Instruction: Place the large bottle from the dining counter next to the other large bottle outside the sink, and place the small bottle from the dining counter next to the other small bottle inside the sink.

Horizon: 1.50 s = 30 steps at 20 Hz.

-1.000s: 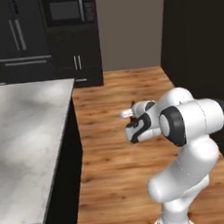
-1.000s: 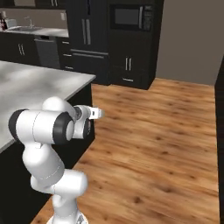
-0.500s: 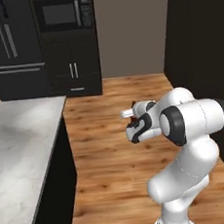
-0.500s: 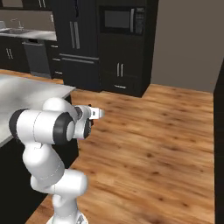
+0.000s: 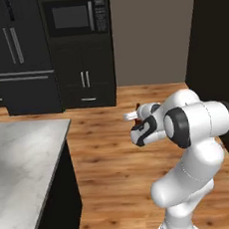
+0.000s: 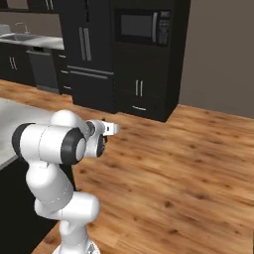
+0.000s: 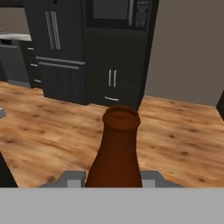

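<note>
1. Clearly, the two-finger gripper (image 7: 113,177) is clenched on the tall dark-brown narrow-necked bottle (image 7: 114,155), carried upright off the pale marble dining counter (image 5: 21,161).
2. Judging by the right base view, the grey steel sink (image 6: 17,37) lies far ahead to the left, well apart.

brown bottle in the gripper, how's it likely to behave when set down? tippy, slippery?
The brown bottle tapers from a wider body to a narrow neck, so it probably stands tall for its base and could tip if released tilted. Its smooth, glossy surface suggests it may slip between the fingers. It looks rigid, so the gripper, shut on it, likely won't deform it.
</note>
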Tool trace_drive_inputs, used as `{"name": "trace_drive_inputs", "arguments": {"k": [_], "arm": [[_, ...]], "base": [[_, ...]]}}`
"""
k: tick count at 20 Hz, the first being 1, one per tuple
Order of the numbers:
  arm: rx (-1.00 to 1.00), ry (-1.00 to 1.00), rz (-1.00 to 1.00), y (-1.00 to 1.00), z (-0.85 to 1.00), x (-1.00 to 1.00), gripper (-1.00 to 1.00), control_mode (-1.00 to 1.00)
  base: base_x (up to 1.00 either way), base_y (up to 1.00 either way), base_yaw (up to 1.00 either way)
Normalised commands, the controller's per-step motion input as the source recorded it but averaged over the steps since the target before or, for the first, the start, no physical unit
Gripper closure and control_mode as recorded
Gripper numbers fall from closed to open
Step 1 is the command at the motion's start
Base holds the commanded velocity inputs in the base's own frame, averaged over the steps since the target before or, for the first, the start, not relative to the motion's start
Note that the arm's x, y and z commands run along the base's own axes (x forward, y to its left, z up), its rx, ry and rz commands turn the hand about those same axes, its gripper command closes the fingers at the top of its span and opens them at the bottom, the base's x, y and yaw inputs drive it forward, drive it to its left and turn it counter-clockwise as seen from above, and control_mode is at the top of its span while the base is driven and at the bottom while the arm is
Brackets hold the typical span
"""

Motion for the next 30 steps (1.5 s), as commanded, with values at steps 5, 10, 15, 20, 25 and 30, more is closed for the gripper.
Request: {"name": "trace_drive_inputs", "arguments": {"k": [5, 10, 15, 20, 25, 30], "arm": [[0.0, 0.0, 0.0, 0.0, 0.0, 0.0, 1.0, 1.0], [0.0, 0.0, 0.0, 0.0, 0.0, 0.0, 1.0, 1.0], [0.0, 0.0, 0.0, 0.0, 0.0, 0.0, 1.0, 1.0], [0.0, 0.0, 0.0, 0.0, 0.0, 0.0, 1.0, 1.0], [0.0, 0.0, 0.0, 0.0, 0.0, 0.0, 1.0, 1.0], [0.0, 0.0, 0.0, 0.0, 0.0, 0.0, 1.0, 1.0]], "base": [[0.94, -0.3, 0.24], [1.0, -0.26, 0.26], [0.99, -0.1, 0.28], [1.0, 0.0, 0.31], [1.0, 0.0, 0.32], [1.0, 0.03, 0.31]]}}
